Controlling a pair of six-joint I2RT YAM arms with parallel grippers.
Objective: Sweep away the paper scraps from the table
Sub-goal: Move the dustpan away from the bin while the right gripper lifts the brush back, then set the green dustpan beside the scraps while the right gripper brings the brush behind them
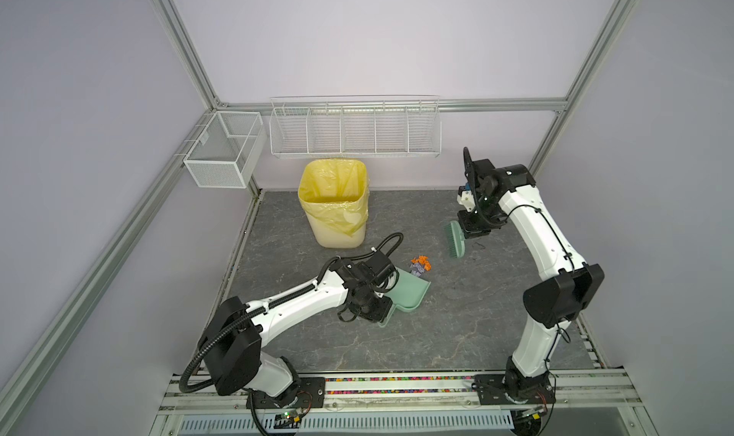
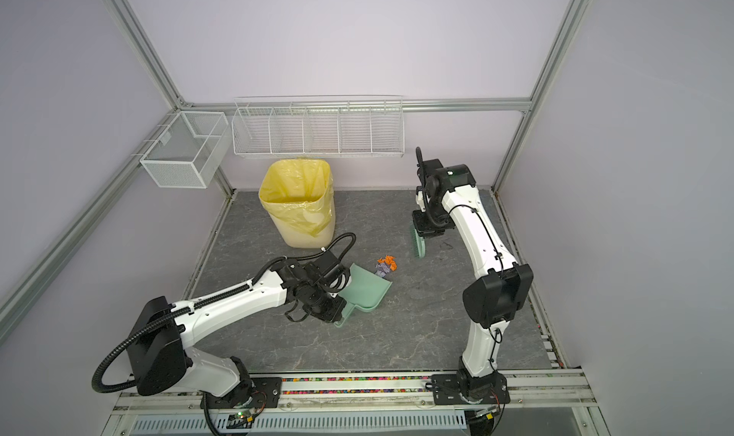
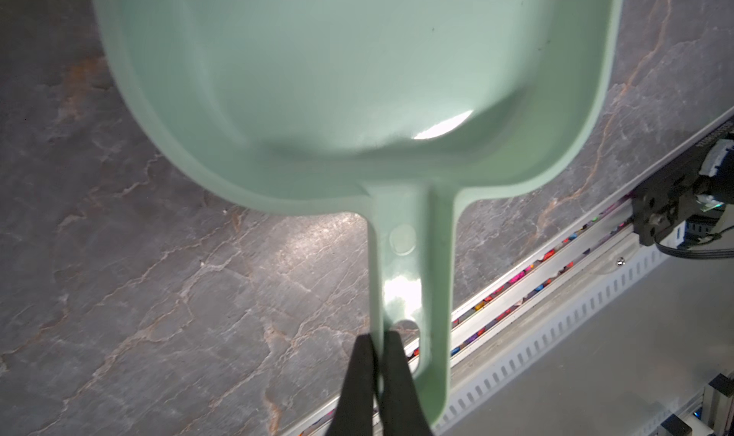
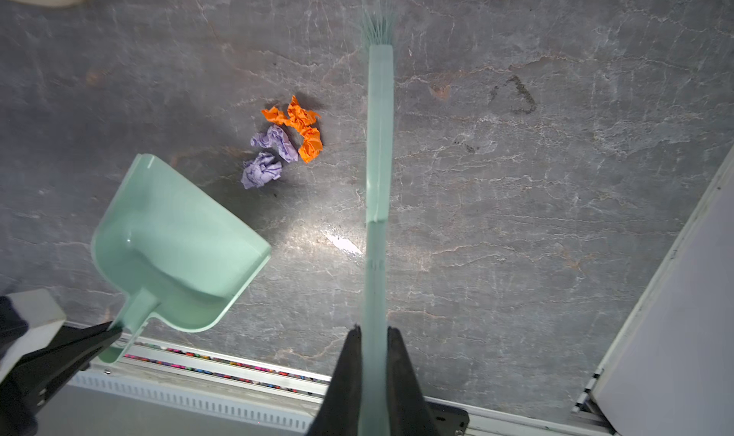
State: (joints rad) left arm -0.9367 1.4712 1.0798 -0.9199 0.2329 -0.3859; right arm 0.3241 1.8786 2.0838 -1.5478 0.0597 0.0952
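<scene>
Several paper scraps, between dustpan and brush, clear of fingers

Paper scraps btwn dustpan (L) & brush (R); bin behind.

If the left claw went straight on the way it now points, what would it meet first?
Probably the table top: the left claw points mostly down and holds the dustpan by its handle, and its mouth faces the scraps just ahead. How high the lip rides is unclear.
</scene>
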